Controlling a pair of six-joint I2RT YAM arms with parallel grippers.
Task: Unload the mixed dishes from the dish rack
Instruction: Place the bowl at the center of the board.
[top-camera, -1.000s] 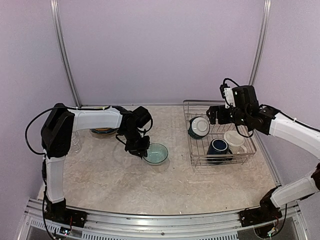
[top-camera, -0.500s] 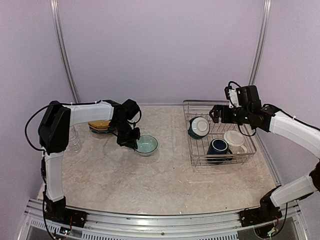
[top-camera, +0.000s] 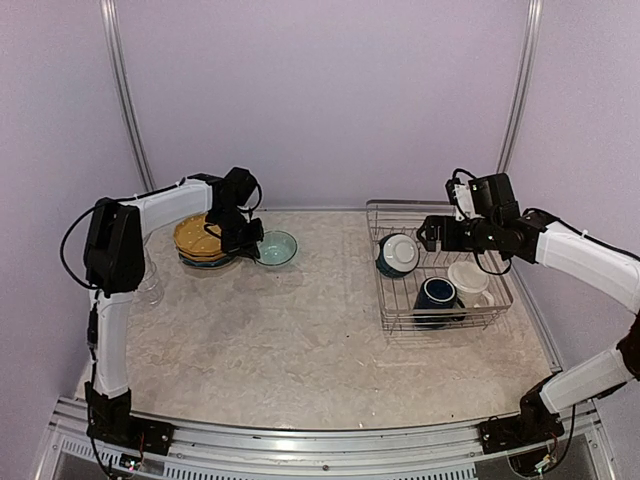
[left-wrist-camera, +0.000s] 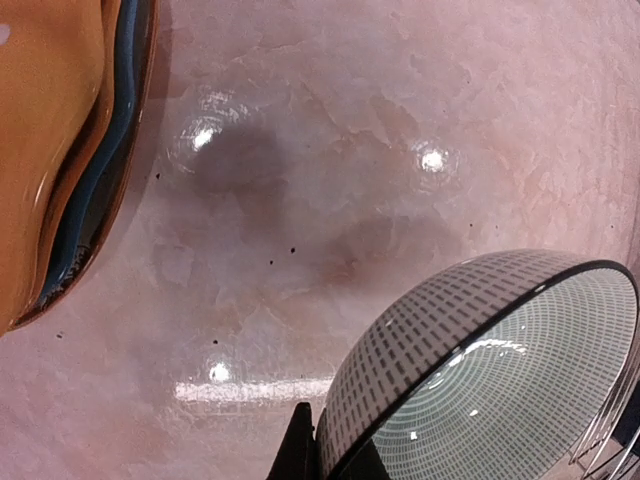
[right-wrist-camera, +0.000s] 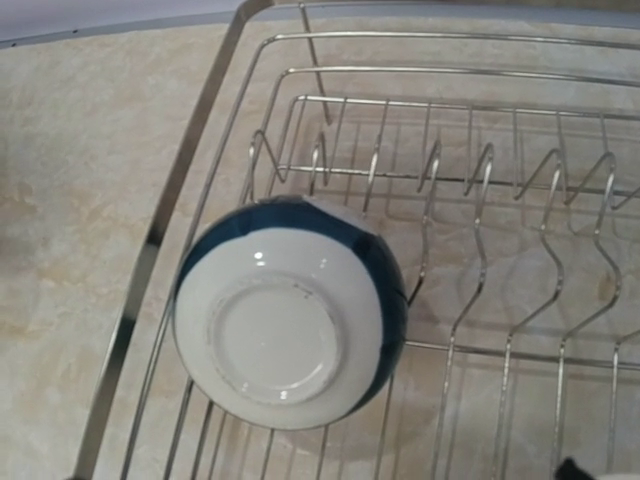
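Claw, left (top-camera: 243, 240): clenched on rim of dash-patterned green bowl (left-wrist-camera: 480, 370), tilted over bench (top-camera: 300, 350), just beside plate stack (top-camera: 198, 240).
Claw, right (top-camera: 428, 232): spread wide, over upturned teal bowl (right-wrist-camera: 290, 340) in dish rack (right-wrist-camera: 150, 250).

Table (top-camera: 300, 350): pale, marbled beige surface.
Far left: stack of plates (top-camera: 198, 240), yellow on top.
Left edge: clear glass (top-camera: 150, 285).
Far right: silver wire dish rack (top-camera: 405, 203).
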